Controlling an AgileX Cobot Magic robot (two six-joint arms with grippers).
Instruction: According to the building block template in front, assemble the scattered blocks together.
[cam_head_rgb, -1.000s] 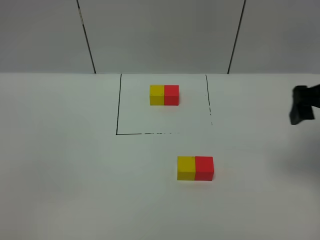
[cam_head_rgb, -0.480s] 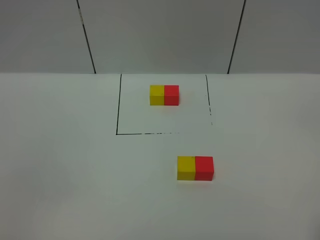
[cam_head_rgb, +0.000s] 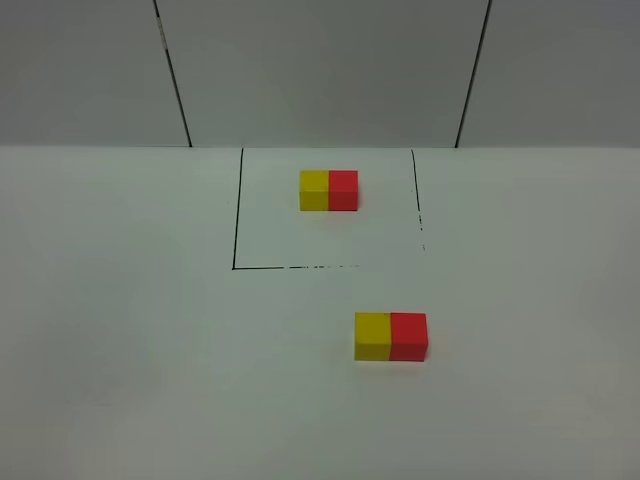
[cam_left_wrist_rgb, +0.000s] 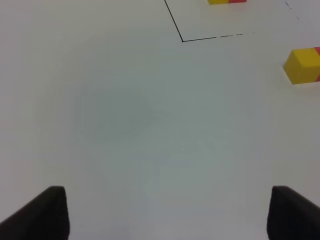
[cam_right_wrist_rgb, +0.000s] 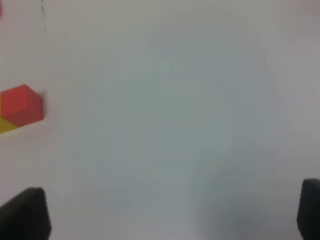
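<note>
The template, a small yellow cube (cam_head_rgb: 314, 190) joined to a small red cube (cam_head_rgb: 343, 190), sits inside the black outlined square (cam_head_rgb: 236, 220) at the back. The scattered blocks, a larger yellow cube (cam_head_rgb: 372, 336) and red cube (cam_head_rgb: 408, 336), stand touching side by side, yellow left, in front of the square. Neither arm shows in the high view. In the left wrist view the left gripper (cam_left_wrist_rgb: 167, 215) is open and empty, with the yellow cube (cam_left_wrist_rgb: 301, 65) far off. In the right wrist view the right gripper (cam_right_wrist_rgb: 165, 215) is open and empty, away from the red cube (cam_right_wrist_rgb: 21, 105).
The white table (cam_head_rgb: 130, 350) runs to a grey panelled wall (cam_head_rgb: 320, 70) at the back. The square's black line (cam_left_wrist_rgb: 210, 37) and the template's lower edge (cam_left_wrist_rgb: 227, 1) show in the left wrist view.
The right gripper, seen at the right edge one second ago, has withdrawn out of the high view. The blocks have not moved.
</note>
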